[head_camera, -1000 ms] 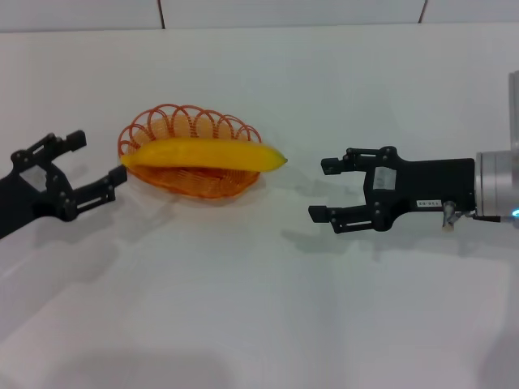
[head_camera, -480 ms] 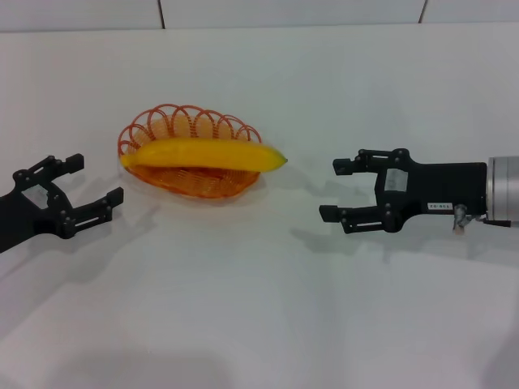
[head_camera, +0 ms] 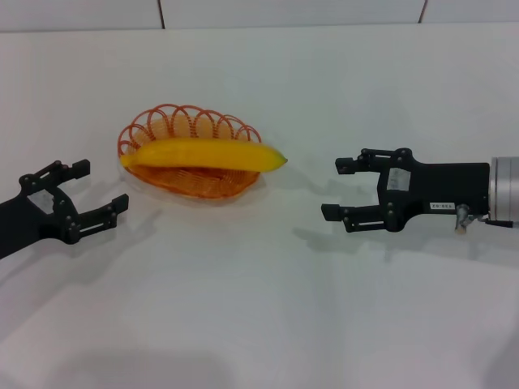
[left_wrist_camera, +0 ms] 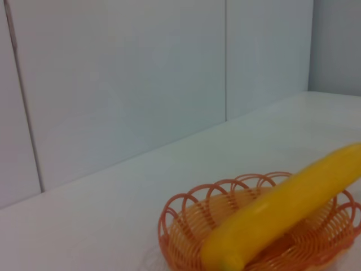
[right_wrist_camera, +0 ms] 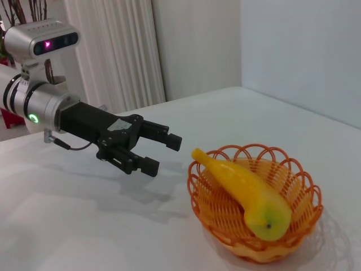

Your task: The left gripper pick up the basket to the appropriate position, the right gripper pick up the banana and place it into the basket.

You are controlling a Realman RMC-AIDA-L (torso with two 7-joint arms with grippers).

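The orange wire basket [head_camera: 191, 185] stands on the white table, left of centre. The yellow banana [head_camera: 203, 154] lies lengthwise in it, its dark tip poking over the rim toward the right. My left gripper [head_camera: 101, 185] is open, a little to the left of the basket and nearer the front, touching nothing. My right gripper [head_camera: 333, 189] is open and empty, a hand's width to the right of the banana's tip. The left wrist view shows the banana [left_wrist_camera: 282, 209] resting in the basket [left_wrist_camera: 186, 220]. In the right wrist view, the banana [right_wrist_camera: 248, 189], the basket [right_wrist_camera: 304, 192] and the left gripper [right_wrist_camera: 163, 155] appear.
A white tabletop [head_camera: 259, 308] stretches all around, with a tiled wall [head_camera: 243, 12] along its far edge. A white curtain [right_wrist_camera: 113, 51] hangs behind the left arm in the right wrist view.
The left gripper has come down toward the table. The right gripper has drawn back to the right. Basket and banana have not moved.
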